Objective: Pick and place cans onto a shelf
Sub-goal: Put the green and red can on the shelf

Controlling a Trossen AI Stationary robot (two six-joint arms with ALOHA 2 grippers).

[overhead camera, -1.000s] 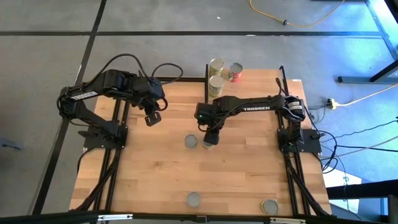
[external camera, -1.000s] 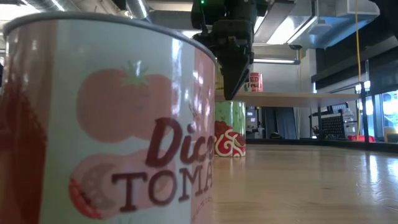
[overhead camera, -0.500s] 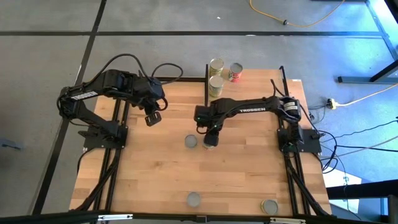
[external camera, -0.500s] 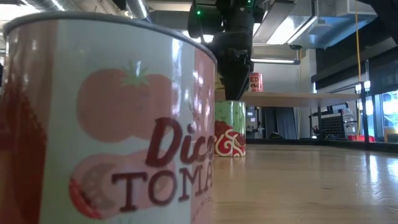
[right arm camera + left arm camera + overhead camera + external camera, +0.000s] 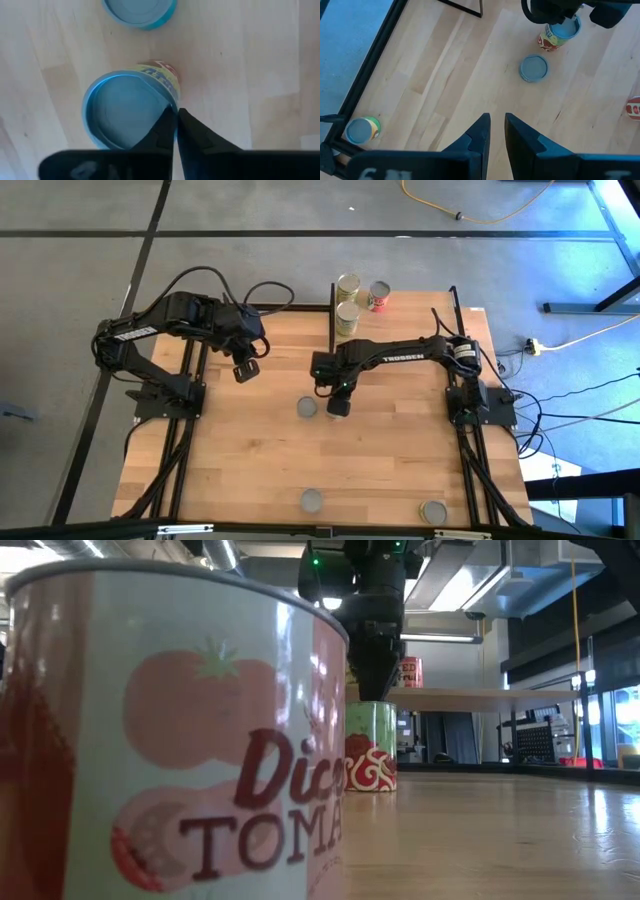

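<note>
A can [image 5: 127,117] with a yellow-green and red label stands upright in the middle of the table [image 5: 400,470]. My right gripper [image 5: 176,120] comes down on it from above and is shut on its rim. In the low view the same can [image 5: 370,745] shows under the right gripper [image 5: 372,675]. My left gripper [image 5: 245,370] hangs above the table's far left, open, with nothing between its fingers. Three cans [image 5: 347,286] stand on the shelf [image 5: 410,315] at the far edge. My right gripper pinches the can's rim [image 5: 172,102] on one side, one finger over the silver top and the other outside the wall. The fingers point down from above. The can stands upright with its base on the table.
A second can [image 5: 307,408] stands just left of the held one. Two more cans [image 5: 312,500] [image 5: 433,511] stand near the front edge. One tomato can [image 5: 150,740] fills the low view's left. The shelf's black uprights [image 5: 332,310] rise beside the right arm.
My right gripper has sunk straight down onto the can in the middle of the table. The can has stayed where it stood.
</note>
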